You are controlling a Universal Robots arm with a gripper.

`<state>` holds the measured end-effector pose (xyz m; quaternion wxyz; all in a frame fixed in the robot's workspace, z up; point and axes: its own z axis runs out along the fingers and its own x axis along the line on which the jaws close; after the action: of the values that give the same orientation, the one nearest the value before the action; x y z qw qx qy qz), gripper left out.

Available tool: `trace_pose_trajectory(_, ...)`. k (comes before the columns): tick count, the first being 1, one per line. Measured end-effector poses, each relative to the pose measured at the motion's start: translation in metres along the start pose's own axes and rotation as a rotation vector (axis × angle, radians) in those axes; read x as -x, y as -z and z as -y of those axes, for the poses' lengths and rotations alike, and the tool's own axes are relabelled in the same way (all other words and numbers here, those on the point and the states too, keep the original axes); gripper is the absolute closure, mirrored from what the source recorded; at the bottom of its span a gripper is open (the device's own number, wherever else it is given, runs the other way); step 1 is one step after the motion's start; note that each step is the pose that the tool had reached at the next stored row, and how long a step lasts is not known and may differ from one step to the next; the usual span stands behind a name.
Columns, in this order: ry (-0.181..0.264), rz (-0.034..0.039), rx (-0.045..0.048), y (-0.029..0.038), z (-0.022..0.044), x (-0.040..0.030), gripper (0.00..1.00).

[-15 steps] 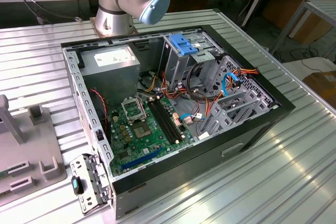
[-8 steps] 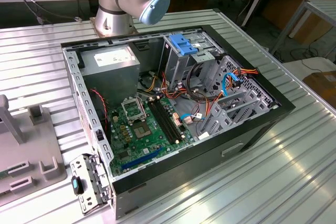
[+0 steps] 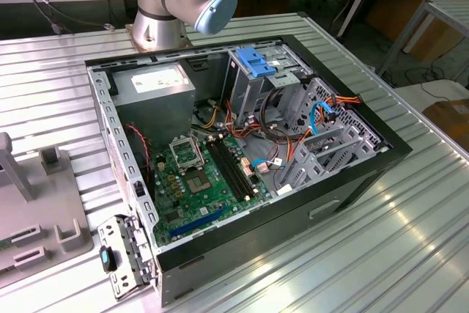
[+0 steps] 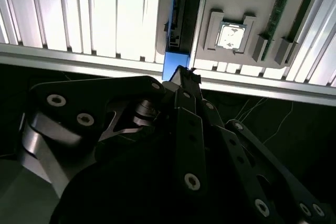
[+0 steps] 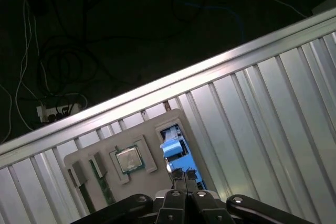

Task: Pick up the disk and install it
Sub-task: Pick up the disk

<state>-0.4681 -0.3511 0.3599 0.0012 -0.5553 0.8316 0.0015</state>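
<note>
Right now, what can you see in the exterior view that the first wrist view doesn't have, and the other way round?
The exterior view has the open computer case, its green motherboard and the arm's base. The first wrist view has the pincer right at the blue rail of the disk, which stands in a grey holder beside a processor chip, with cables on the dark floor beyond. Both have the ridged metal table, and the grey shapes at the exterior view's left edge are probably that same holder.
</note>
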Motion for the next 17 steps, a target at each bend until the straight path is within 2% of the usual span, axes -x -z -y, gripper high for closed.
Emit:
trace_pose_trajectory(5, 0.004, -0.0001, 0.0000, 0.0000, 0.0000, 0.0000, 0.89)
trace_pose_trajectory(10, 0.102, -0.0002, 0.0004, 0.0000, 0.0000, 0.0000, 0.89)
trace_pose_trajectory(12, 0.165, -0.0002, 0.0006, -0.0001, 0.0000, 0.0001, 0.89)
trace_pose_trajectory(17, 0.172, -0.0003, 0.0006, 0.0000, 0.0000, 0.0001, 0.89)
